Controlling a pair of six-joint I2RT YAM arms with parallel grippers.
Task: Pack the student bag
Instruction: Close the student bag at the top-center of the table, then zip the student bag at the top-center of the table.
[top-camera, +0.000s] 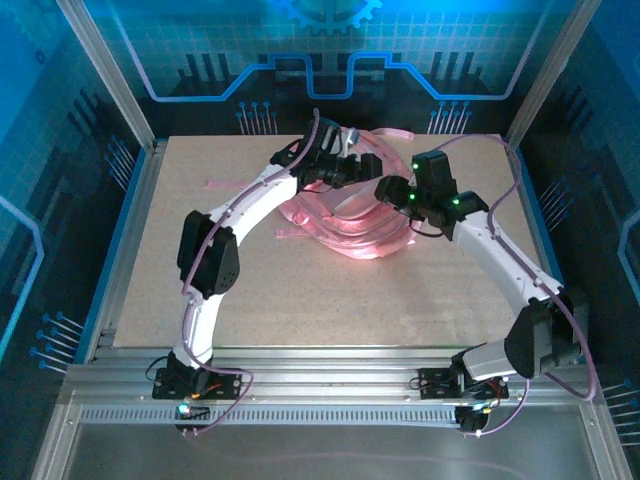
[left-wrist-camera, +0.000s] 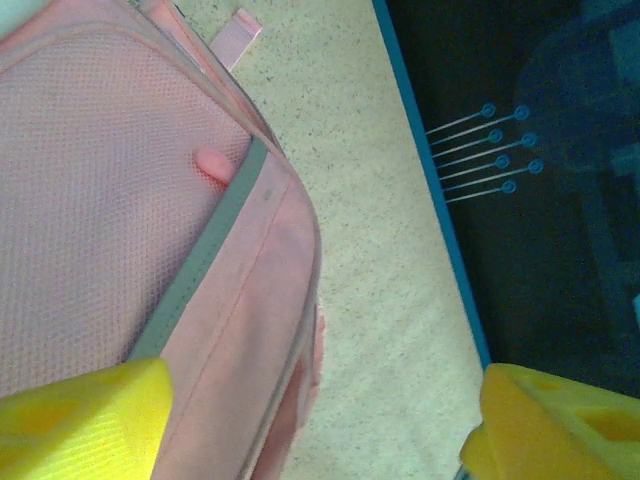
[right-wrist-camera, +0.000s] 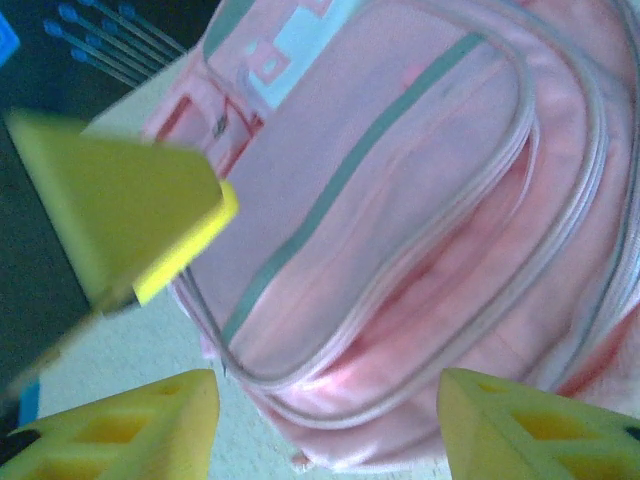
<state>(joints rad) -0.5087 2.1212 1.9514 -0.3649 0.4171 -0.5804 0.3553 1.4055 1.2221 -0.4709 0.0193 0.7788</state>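
Overhead, the left claw (left-wrist-camera: 322, 405) hangs with its jaws spread wide and nothing in its hold, its two yellow fingers (left-wrist-camera: 85, 420) standing at opposite lower corners of its wrist view. Between them lie the side of the student bag (top-camera: 350, 225) and a stretch of bare speckled counter (left-wrist-camera: 385, 250). Beneath this claw the bag shows a pink mesh pocket (left-wrist-camera: 100, 200) edged by a grey band (left-wrist-camera: 205, 255), and a short strap end (left-wrist-camera: 240, 32) rests flat on the counter just beyond it. The right claw (right-wrist-camera: 328, 390) is also parted and grips nothing, poised above the bag's rounded front pocket (right-wrist-camera: 400, 240), which is crossed by a grey stripe and ringed by pale zips. A blurred yellow block (right-wrist-camera: 125, 205) sits over the bag's edge just beyond one finger of this claw; it is a finger of the left claw. A light-blue patch (right-wrist-camera: 290, 50) marks the bag's far end. Seen from above, the pink bag lies on the far half of the counter, near its middle, with the left arm bent over its far side and the right arm reaching in at its right. Thin pink straps (top-camera: 228, 185) trail off to the left across the board, and blue circuit-patterned walls (top-camera: 330, 50) close in the cell.
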